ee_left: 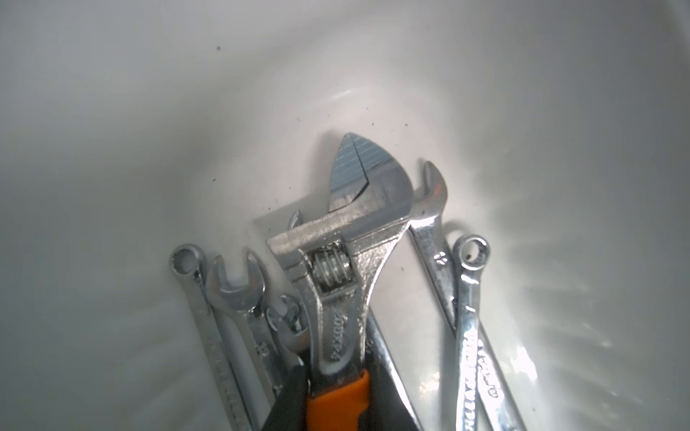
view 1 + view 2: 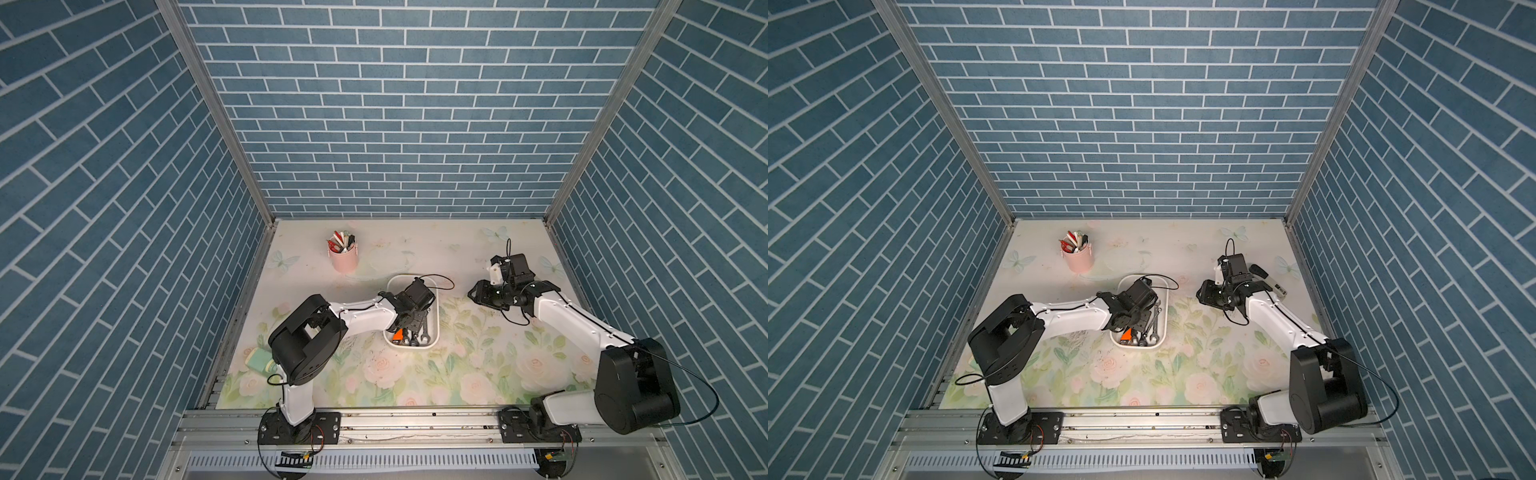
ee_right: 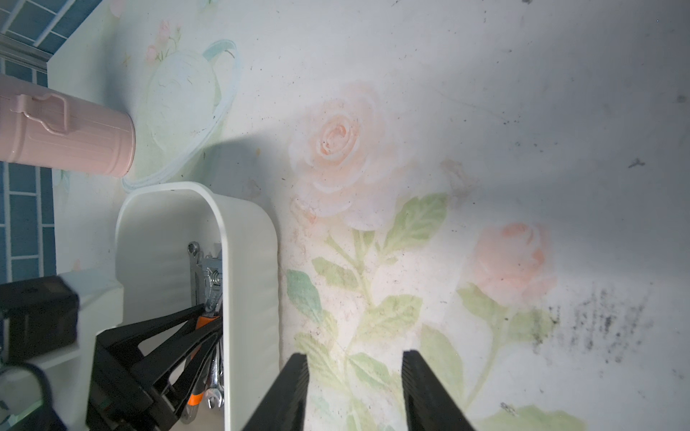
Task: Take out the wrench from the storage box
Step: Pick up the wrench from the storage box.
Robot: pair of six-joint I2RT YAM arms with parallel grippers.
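White box (image 2: 436,324) sat at middle of table (image 2: 457,374), long side running near to far. Left arm: elbow raised by left edge, forearm stretched across to box, wrist tipped down inside. Left gripper (image 3: 209,321) pinched orange handle of wrench (image 1: 347,261), which lay in box atop smaller spanners (image 1: 466,298). Right arm: forearm reached in from near right corner, wrist turned toward box. Right gripper (image 3: 354,360) hung over table beside box, jaws spread.
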